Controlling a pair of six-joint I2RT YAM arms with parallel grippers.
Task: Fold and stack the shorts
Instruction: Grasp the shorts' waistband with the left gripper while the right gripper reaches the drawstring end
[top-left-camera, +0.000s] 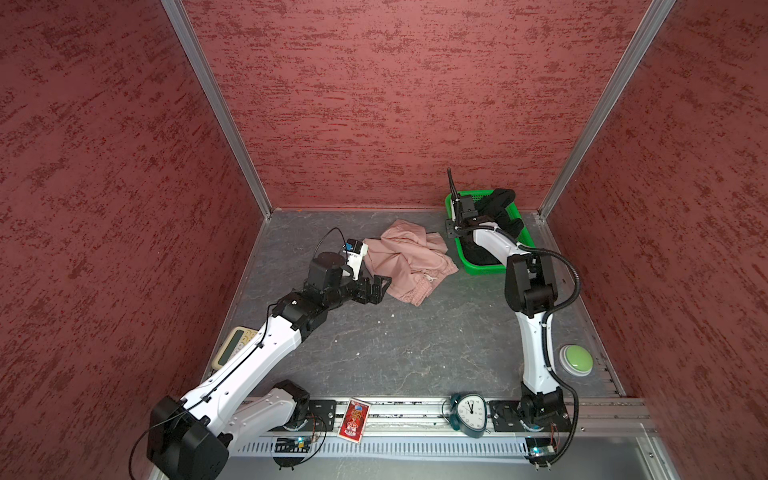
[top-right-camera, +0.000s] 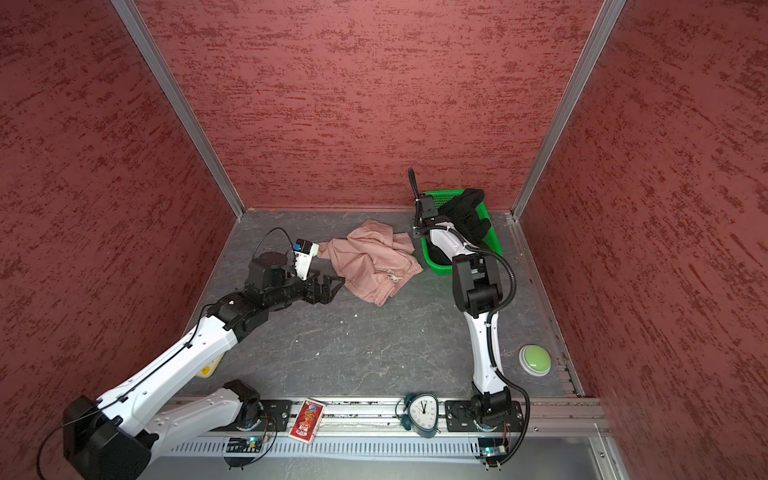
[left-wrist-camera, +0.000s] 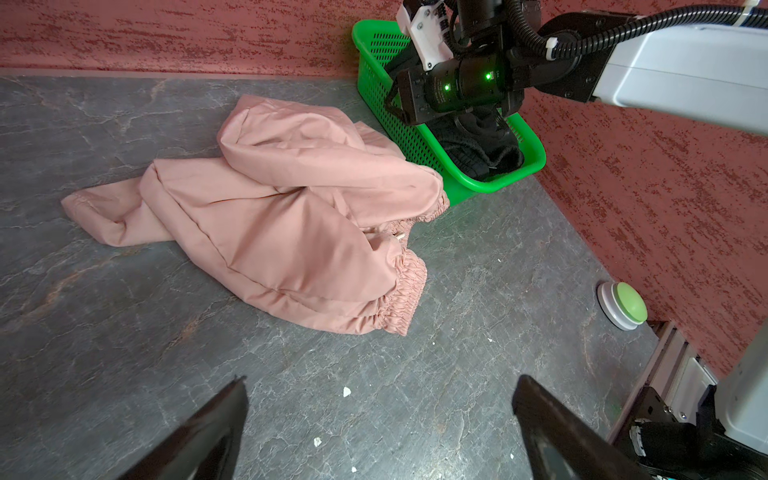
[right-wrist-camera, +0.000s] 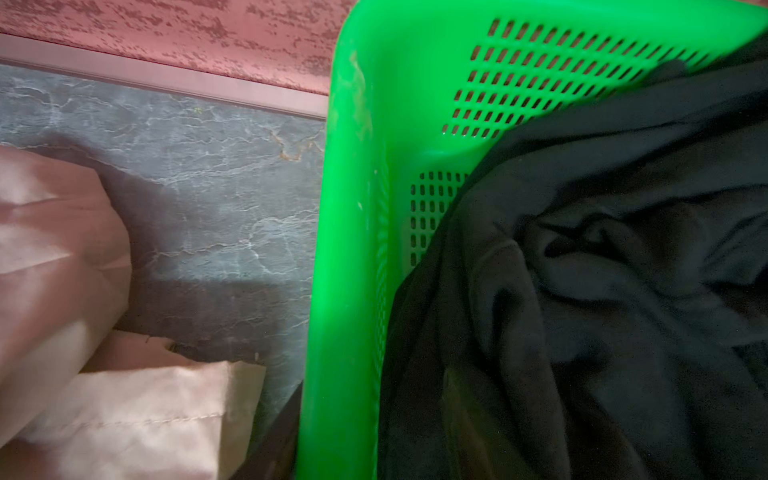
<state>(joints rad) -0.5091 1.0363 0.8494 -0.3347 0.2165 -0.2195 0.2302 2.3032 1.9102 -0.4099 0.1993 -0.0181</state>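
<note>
Lying crumpled on the grey table (top-left-camera: 395, 345), the pink shorts (top-left-camera: 409, 257) are found just ahead of the left gripper (top-left-camera: 379, 289), whose jaws are spread wide with nothing held. In the left wrist view the two dark fingers (left-wrist-camera: 216, 424) are seen well apart, with bare table between them and the gathered waistband beyond their tips, untouched. The black shorts (top-left-camera: 500, 208) are bunched inside the green basket (top-left-camera: 482, 268), with part of the fabric draped over its far rim. The right gripper (left-wrist-camera: 398, 96) is pointed down at that basket's left rim, one finger outside the wall and the other inside over the black fabric. Its jaws are partly spread, not clamped on the shorts. The basket wall is set just beside the pink shorts, between the right jaws.
</note>
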